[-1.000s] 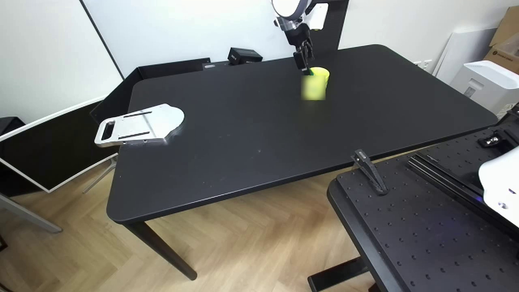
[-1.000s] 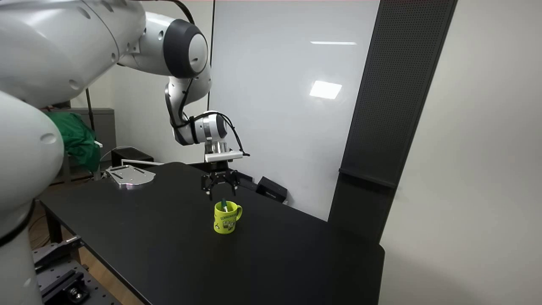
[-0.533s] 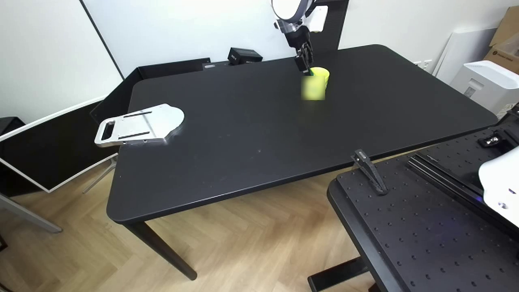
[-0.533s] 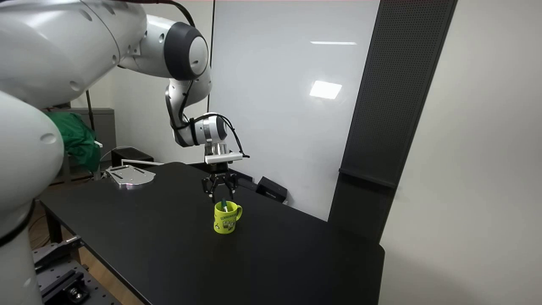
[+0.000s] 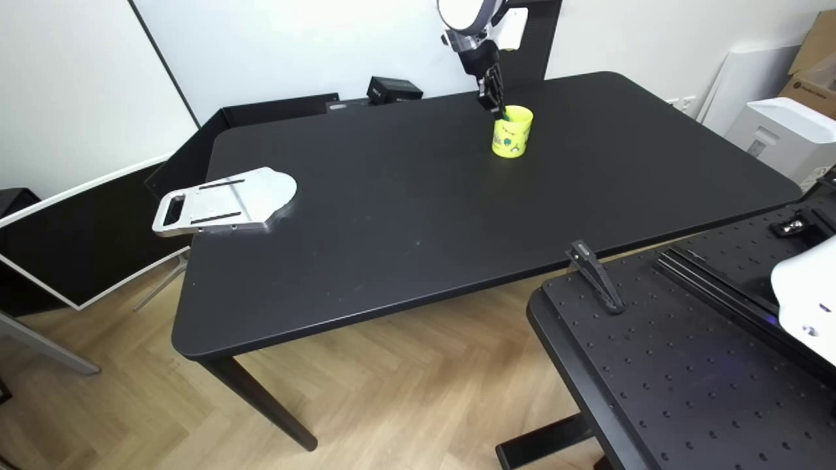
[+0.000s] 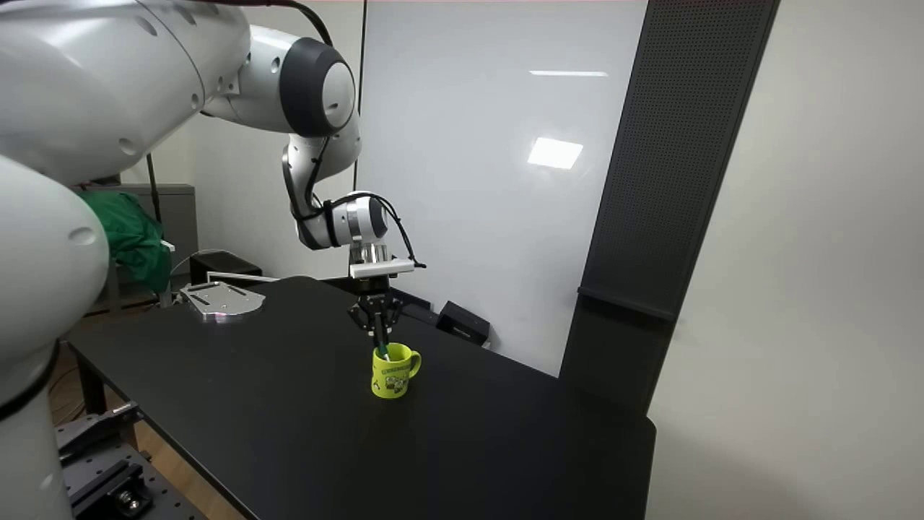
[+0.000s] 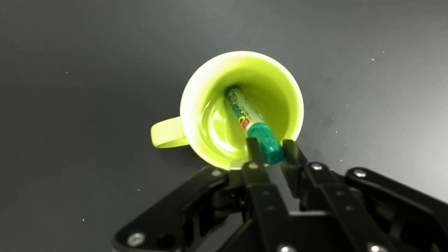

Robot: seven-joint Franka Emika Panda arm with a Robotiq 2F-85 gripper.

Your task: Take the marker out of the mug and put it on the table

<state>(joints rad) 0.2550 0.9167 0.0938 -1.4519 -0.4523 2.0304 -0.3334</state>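
A yellow-green mug (image 7: 190, 105) with a handle stands upright on the black table (image 5: 392, 196). The marker (image 7: 265, 136) leans inside it, its green cap rising past the rim towards my gripper (image 7: 271, 147). Both fingertips press against the sides of that cap, so the jaws are shut on the marker. In both exterior views the gripper (image 6: 381, 338) reaches down to the edge of the mug (image 6: 390, 379), and only a bit of green from the marker (image 6: 382, 352) shows. The marker's lower end rests at the inner wall of the mug.
A flat silver-white plate with a handle slot (image 5: 228, 202) overhangs the table's far end. Behind the table lies a black box (image 6: 462, 323), near the whiteboard (image 6: 498, 217). A black perforated platform (image 5: 653, 365) stands beside the table's front edge.
The gripper has come down slightly and its fingers have closed from wide apart onto the marker's cap. The mug has shifted a little, to the right in both exterior views.
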